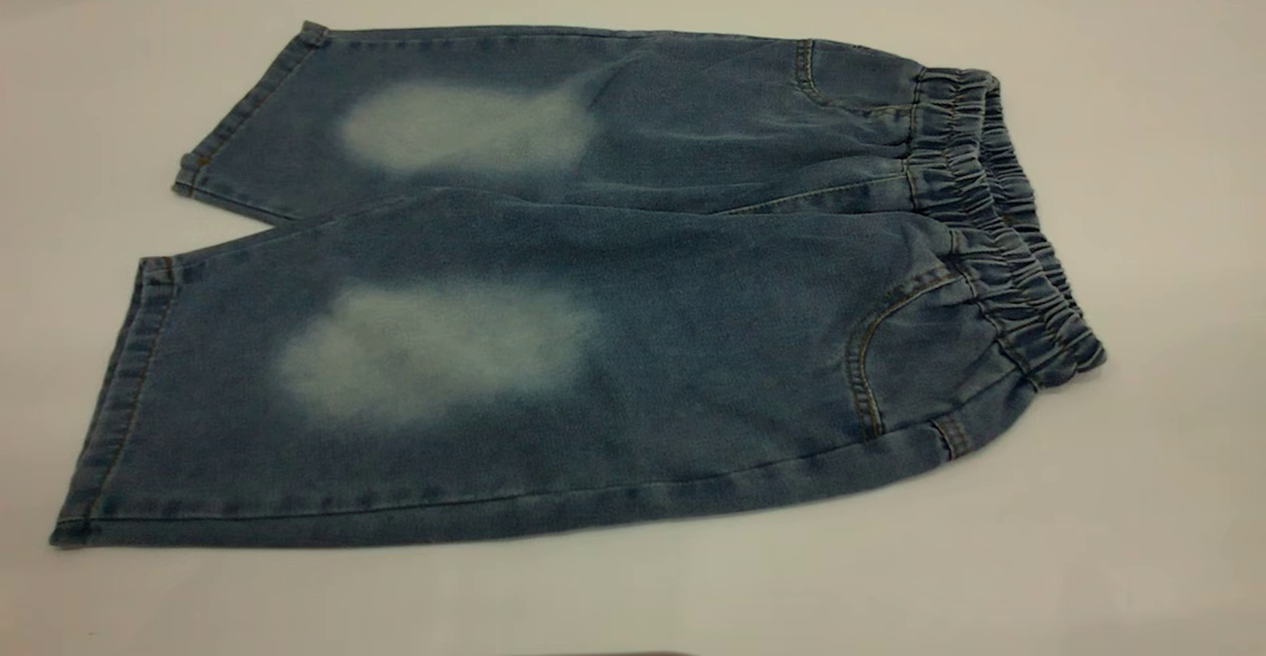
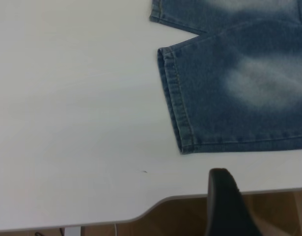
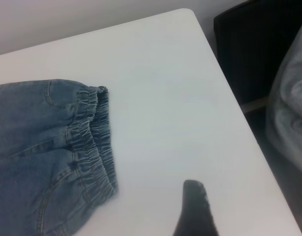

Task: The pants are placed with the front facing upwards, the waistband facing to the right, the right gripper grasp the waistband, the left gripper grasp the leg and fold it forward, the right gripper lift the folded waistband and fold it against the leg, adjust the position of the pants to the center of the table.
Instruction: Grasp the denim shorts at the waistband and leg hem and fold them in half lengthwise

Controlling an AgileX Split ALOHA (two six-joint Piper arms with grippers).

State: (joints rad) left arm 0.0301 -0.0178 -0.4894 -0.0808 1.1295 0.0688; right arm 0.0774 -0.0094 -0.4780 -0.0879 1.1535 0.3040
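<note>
The blue denim pants (image 1: 633,270) lie flat on the white table (image 1: 1137,498), front up, with pale thigh patches. The gathered waistband (image 1: 999,221) is at the right and both leg hems (image 1: 119,399) are at the left. Neither gripper shows in the exterior view. In the left wrist view my left gripper (image 2: 263,179) hovers open over the table's near edge, apart from the near leg's hem (image 2: 175,98). In the right wrist view my right gripper (image 3: 239,191) is open over bare table, beside the waistband (image 3: 94,142) and not touching it; only one finger (image 3: 195,209) shows.
Bare tabletop surrounds the pants on all sides. The rounded table edge (image 2: 141,211) has brown floor below it. Past the table's right corner (image 3: 185,14) stand a black object (image 3: 249,49) and a grey cloth (image 3: 293,113).
</note>
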